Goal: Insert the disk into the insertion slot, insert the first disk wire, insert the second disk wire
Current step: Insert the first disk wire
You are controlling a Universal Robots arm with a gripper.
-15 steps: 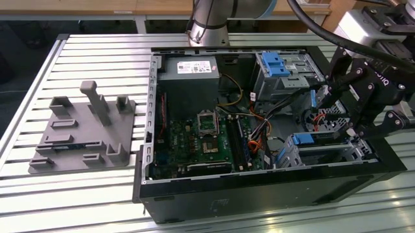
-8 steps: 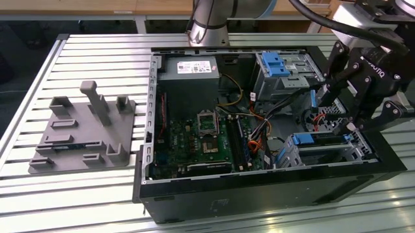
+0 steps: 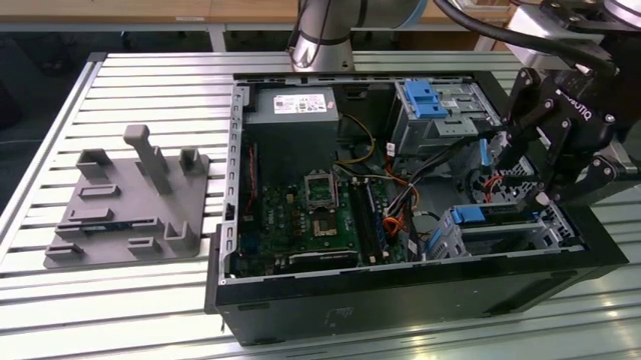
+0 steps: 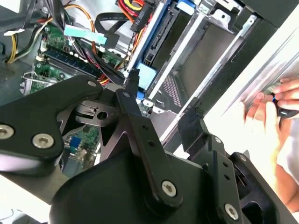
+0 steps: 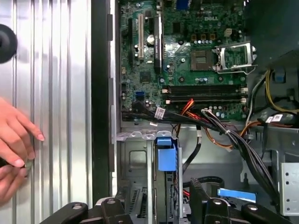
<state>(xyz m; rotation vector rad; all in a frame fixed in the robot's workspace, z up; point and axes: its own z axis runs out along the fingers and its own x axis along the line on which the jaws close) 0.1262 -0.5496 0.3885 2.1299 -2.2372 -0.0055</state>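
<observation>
- The black open computer case (image 3: 401, 300) sits on the ribbed metal tabletop (image 3: 150, 75), with its green motherboard (image 3: 311, 217) facing up.
- The black two-fingered gripper (image 3: 521, 184) hangs over the corner of the case at the exterior view's right, just above the drive bays.
- Its fingers (image 4: 133, 86) are spread apart and grasp nothing.
- The flat silver hard drive in its bright blue plastic carrier (image 3: 488, 214) lies inside the perforated silver-grey sheet-metal drive bay (image 3: 546, 234). It is directly under the gripper (image 5: 159, 200), with the carrier's blue tab (image 5: 167, 156) towards the motherboard.
- The taller metal bay with a blue plastic latch (image 3: 431, 99) stands just beyond, towards the back of the case.
- A bundle of black, yellow and orange wires (image 5: 233, 135) runs across between the motherboard and the drive bay.
- A person's hand (image 5: 16, 144) rests on the tabletop outside the case wall.
- A grey moulded fixture plate with upright pegs (image 3: 130, 202) lies well apart, at the exterior view's left.
</observation>
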